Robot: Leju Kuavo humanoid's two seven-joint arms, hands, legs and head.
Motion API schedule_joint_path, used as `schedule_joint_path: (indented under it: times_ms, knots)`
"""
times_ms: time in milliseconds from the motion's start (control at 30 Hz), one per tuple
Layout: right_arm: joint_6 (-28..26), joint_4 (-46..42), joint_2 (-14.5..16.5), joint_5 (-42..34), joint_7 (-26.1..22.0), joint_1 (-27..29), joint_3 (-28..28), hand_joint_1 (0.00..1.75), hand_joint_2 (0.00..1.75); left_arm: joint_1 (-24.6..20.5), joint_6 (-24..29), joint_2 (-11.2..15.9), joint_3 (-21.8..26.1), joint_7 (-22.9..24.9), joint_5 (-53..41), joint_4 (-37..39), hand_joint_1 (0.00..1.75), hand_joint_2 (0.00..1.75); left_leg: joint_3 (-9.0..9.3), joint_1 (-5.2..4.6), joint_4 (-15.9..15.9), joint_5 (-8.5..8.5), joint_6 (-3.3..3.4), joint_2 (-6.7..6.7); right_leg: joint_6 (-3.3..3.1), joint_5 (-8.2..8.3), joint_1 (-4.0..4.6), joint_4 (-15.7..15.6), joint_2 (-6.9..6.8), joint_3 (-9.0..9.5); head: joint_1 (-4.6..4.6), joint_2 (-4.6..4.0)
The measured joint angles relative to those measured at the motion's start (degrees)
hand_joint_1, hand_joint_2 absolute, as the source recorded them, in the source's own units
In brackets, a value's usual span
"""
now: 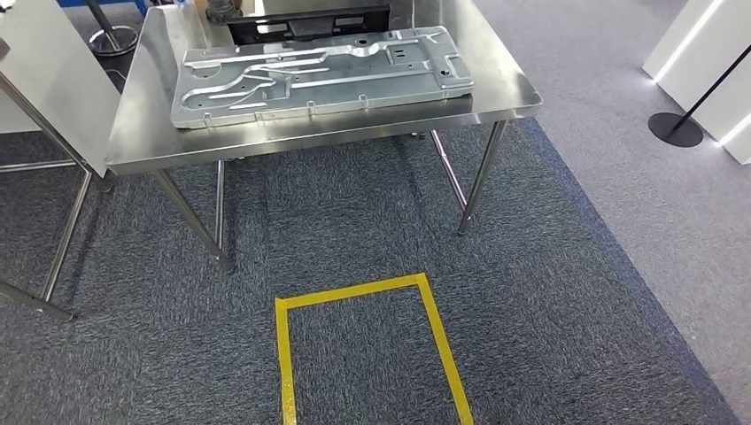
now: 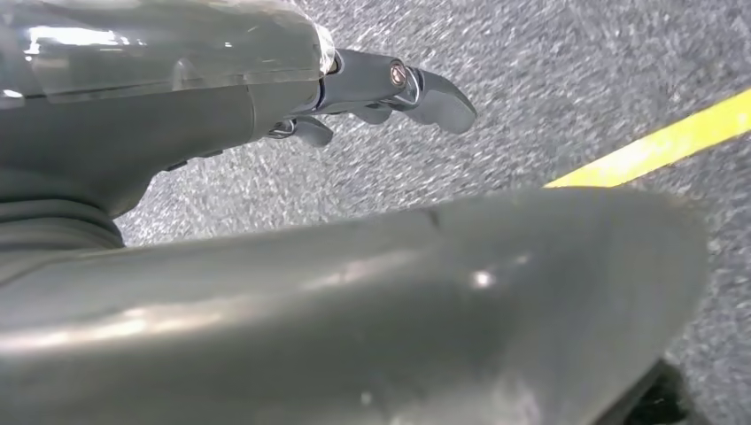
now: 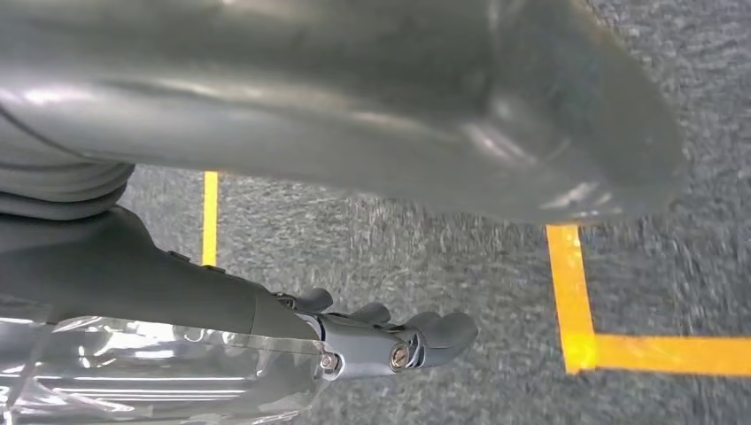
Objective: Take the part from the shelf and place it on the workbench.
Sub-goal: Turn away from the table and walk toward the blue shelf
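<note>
A large silver stamped metal panel [image 1: 319, 75] lies flat on a stainless steel table [image 1: 505, 99] straight ahead in the head view, reaching almost across the table's width. In the left wrist view my left hand [image 2: 204, 124] hangs over grey carpet, its dark fingers [image 2: 416, 88] stretched out and holding nothing. In the right wrist view my right hand [image 3: 212, 297] hangs the same way above the carpet, fingers [image 3: 429, 336] extended and empty. Both hands are far from the panel.
A yellow tape rectangle [image 1: 372, 345] marks the carpet in front of the table. A second metal frame [image 1: 53, 221] with a white board stands at the left. At the right are a black stanchion base [image 1: 675, 129] and a white lit wall [image 1: 708, 53]. A dark unit [image 1: 310, 22] sits behind the panel.
</note>
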Motion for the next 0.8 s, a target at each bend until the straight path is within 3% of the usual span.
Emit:
schedule_joint_path:
  times_ms: [67,133,167,233,267,300,333,367,400,467,500,533,600,633,667,700,767,800]
  knots:
    - [-0.74,0.18,0.28,1.48,-0.05,0.28,0.31,0.0,0.0,-0.02,0.09,-0.29,0.0,0.09,0.05,0.0,0.0,0.0,-0.45,0.02,0.32,0.76,-0.89,-0.1,-0.98,-1.15,0.37,-1.74,0.02,0.81,-0.03,0.0]
    - [-1.21,0.34,0.37,3.07,0.01,0.46,0.9,0.0,0.0,-0.03,0.11,-0.55,0.0,0.15,0.0,0.0,0.0,0.0,-1.1,0.31,1.27,-0.38,-1.52,-0.04,-2.19,-0.34,0.5,-1.35,-0.57,-0.1,-0.03,0.0]
    - [-1.29,0.4,0.31,3.66,0.07,0.54,1.24,0.0,0.0,0.01,0.09,-0.63,-0.01,0.2,-0.04,0.0,0.0,0.0,-1.83,0.42,3.04,-2.42,-1.66,0.02,-2.84,0.2,0.56,-1.38,-0.88,-0.68,-0.03,0.0]
    - [-1.29,0.49,-0.09,4.25,0.16,0.62,1.86,0.0,0.0,0.0,0.08,-0.77,-0.02,0.26,-0.1,0.01,0.0,0.0,-3.9,0.47,9.97,-8.24,-1.69,0.11,-3.66,1.37,0.95,-1.35,-1.35,-2.01,-0.03,0.0]
    - [-1.26,0.53,-0.34,4.34,0.19,0.65,2.09,0.0,0.0,0.0,0.07,-0.83,-0.02,0.26,-0.1,0.01,0.0,0.0,-4.77,0.44,13.97,-10.34,-1.66,0.11,-3.85,2.02,1.26,-1.32,-1.55,-2.8,-0.03,0.0]
    - [-1.19,0.57,-0.57,4.38,0.19,0.65,2.29,0.0,0.0,0.0,0.07,-0.88,-0.02,0.26,-0.1,0.01,0.0,0.0,-5.06,0.39,17.0,-11.11,-1.55,0.1,-3.97,2.69,1.58,-1.26,-1.71,-3.69,-0.03,0.0]
    - [-1.1,0.61,-0.73,4.42,0.19,0.65,2.45,0.0,0.0,-0.01,0.07,-0.93,-0.02,0.26,-0.1,0.01,0.0,0.0,-4.52,0.33,18.3,-10.54,-1.35,0.1,-4.03,3.35,1.89,-1.19,-1.85,-4.64,-0.03,0.0]
    - [-1.02,0.62,-0.81,4.45,0.19,0.65,2.59,0.0,0.0,-0.01,0.07,-0.97,-0.02,0.26,-0.1,0.0,0.0,0.0,-3.0,0.22,17.52,-9.06,-1.01,0.11,-4.05,4.01,2.15,-1.09,-1.93,-5.59,-0.03,0.0]
    - [-0.94,0.63,-0.86,4.49,0.19,0.64,2.73,0.0,0.0,-0.03,0.07,-1.01,-0.03,0.26,-0.11,0.0,0.0,0.0,-0.41,0.04,14.74,-7.51,-0.54,0.11,-4.04,4.64,2.35,-0.98,-1.97,-6.48,-0.03,0.0]
    - [-0.68,0.63,-0.89,4.68,0.21,0.68,2.99,0.0,0.87,-0.23,0.07,-1.03,-0.05,0.25,-0.14,0.0,0.0,0.0,6.63,-0.57,5.49,-7.09,0.59,0.18,-3.78,5.78,2.61,-0.76,-2.01,-7.71,-0.03,0.0]
    - [-0.51,0.63,-0.9,4.89,0.28,0.71,3.13,0.0,1.31,-0.36,0.05,-1.04,-0.08,0.23,-0.17,0.0,0.0,0.0,9.4,-0.9,1.46,-7.79,1.01,0.2,-3.54,6.33,2.6,-0.74,-2.09,-8.01,-0.03,0.0]
    - [-0.34,0.64,-0.9,5.12,0.37,0.73,3.25,0.0,1.75,-0.47,0.02,-1.04,-0.11,0.21,-0.21,0.0,0.0,0.0,11.03,-1.19,-1.22,-8.49,1.34,0.21,-3.21,6.88,2.52,-0.81,-2.2,-8.14,-0.03,0.0]
    - [-0.22,0.69,-0.91,5.62,0.63,0.74,3.45,0.0,0.87,-0.53,-0.06,-1.09,-0.18,0.19,-0.27,0.0,0.0,0.0,11.06,-1.32,-2.76,-7.98,1.9,0.23,-2.55,7.87,2.27,-1.06,-2.3,-8.4,-0.03,0.0]
    - [-0.24,0.72,-0.9,5.86,0.84,0.71,3.54,0.0,0.44,-0.56,-0.05,-1.12,-0.2,0.17,-0.24,0.0,0.0,0.0,10.51,-1.24,-3.04,-7.25,2.35,0.3,-2.24,7.35,2.2,-0.75,-2.07,-8.78,-0.03,0.0]
    - [-0.21,0.76,-0.86,6.07,1.13,0.7,3.65,0.0,0.0,-0.63,0.02,-1.19,-0.2,0.13,-0.16,0.0,0.0,0.0,9.83,-1.13,-3.31,-6.43,2.81,0.38,-1.99,5.75,2.15,0.42,-1.77,-9.4,-0.03,0.0]
    - [-0.14,0.8,-0.75,6.24,1.49,0.69,3.74,0.0,0.0,-0.71,0.18,-1.3,-0.19,0.04,0.02,0.0,0.0,0.0,9.02,-1.01,-3.5,-5.67,3.18,0.44,-1.78,3.17,2.09,2.68,-1.45,-10.27,-0.02,0.0]
    - [0.17,0.8,-0.39,6.54,2.25,0.63,3.89,0.0,0.87,-0.81,0.73,-1.61,-0.15,-0.32,0.48,0.0,0.0,0.0,7.26,-1.11,-3.46,-4.41,3.46,0.43,-1.41,-2.13,1.99,9.84,-1.13,-12.1,-0.02,0.0]
    - [0.28,0.8,-0.18,6.68,2.57,0.57,3.92,0.0,1.31,-0.82,1.02,-1.8,-0.11,-0.51,0.7,0.0,0.0,0.0,6.39,-1.12,-3.38,-3.79,3.39,0.45,-1.24,-2.84,1.94,13.4,-1.1,-12.71,-0.01,0.0]
